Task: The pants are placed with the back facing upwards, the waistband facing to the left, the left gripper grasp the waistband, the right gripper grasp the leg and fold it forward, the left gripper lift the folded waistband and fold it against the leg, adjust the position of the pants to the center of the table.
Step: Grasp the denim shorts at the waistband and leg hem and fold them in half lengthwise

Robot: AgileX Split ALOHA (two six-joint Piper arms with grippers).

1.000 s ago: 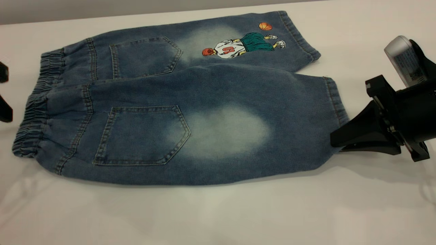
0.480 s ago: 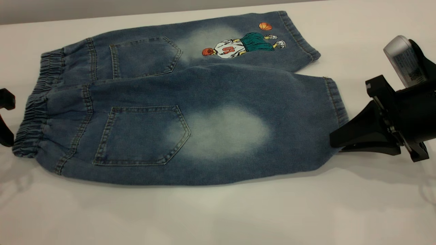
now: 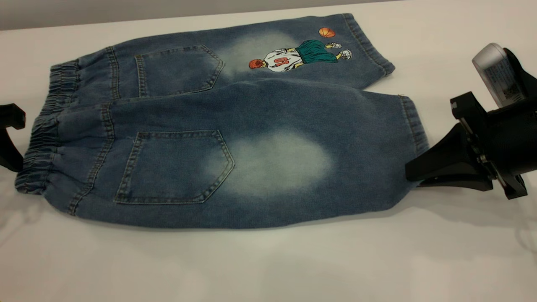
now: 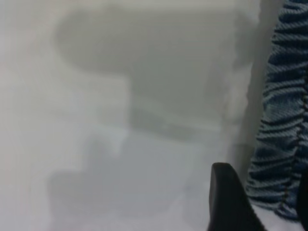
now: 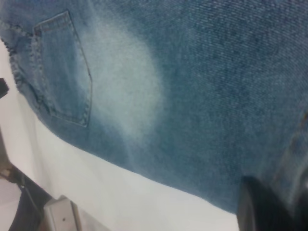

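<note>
The pants (image 3: 218, 126) lie flat on the table (image 3: 268, 264), back pockets up and waistband (image 3: 40, 142) to the left. The cartoon print is on the far leg. My left gripper (image 3: 20, 141) is at the waistband's outer edge and open. In the left wrist view the gathered waistband (image 4: 281, 134) sits between the left gripper's (image 4: 267, 197) fingers (image 4: 228, 202). My right gripper (image 3: 413, 175) is shut on the hem cuff of the near, plain leg (image 3: 369, 142). In the right wrist view one finger (image 5: 260, 209) of it presses on the denim (image 5: 192, 96).
White tabletop stretches in front of the pants and to their right. The table's far edge (image 3: 168, 16) runs just behind the printed leg. The right wrist view shows the table's side edge and some gear (image 5: 57, 214) below it.
My left gripper has slid right from the picture's edge up to the waistband. The right gripper and the pants have stayed still.
</note>
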